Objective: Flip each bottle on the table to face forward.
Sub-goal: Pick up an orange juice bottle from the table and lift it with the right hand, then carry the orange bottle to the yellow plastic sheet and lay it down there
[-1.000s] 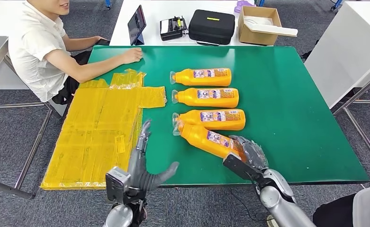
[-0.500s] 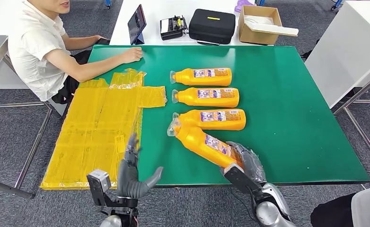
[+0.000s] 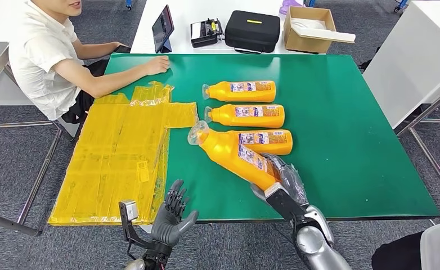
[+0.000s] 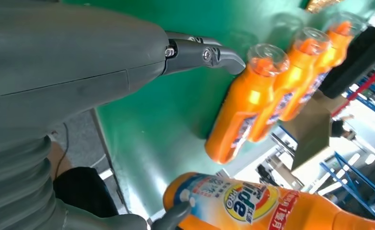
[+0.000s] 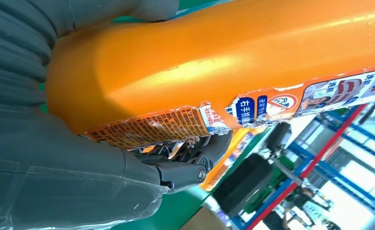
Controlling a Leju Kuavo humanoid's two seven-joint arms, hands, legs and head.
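Three orange bottles lie side by side on the green table [image 3: 341, 112], caps to the left: the far bottle [image 3: 241, 90], the middle bottle [image 3: 247, 115] and the near bottle [image 3: 271, 140]. My right hand [image 3: 279, 181] grips the base end of a fourth orange bottle [image 3: 232, 153] and holds it tilted above the table, its clear cap raised to the far left. The right wrist view has this held bottle [image 5: 224, 52] with its torn back label against my fingers [image 5: 185, 165]. My left hand [image 3: 171, 216] is open, above table height, by the table's front edge. In the left wrist view, the left hand [image 4: 70, 81] is empty beside the held bottle [image 4: 272, 206].
A crumpled yellow plastic sheet [image 3: 122, 152] covers the table's left part. A person [image 3: 43, 56] sits at the far left with a hand [image 3: 157, 66] on the table. Behind stand a tablet [image 3: 162, 28], a black case [image 3: 251, 31] and a cardboard box [image 3: 308, 28].
My right hand has lifted the nearest bottle off the table and swung its cap end up and away. My left hand has come down but is still above table height.
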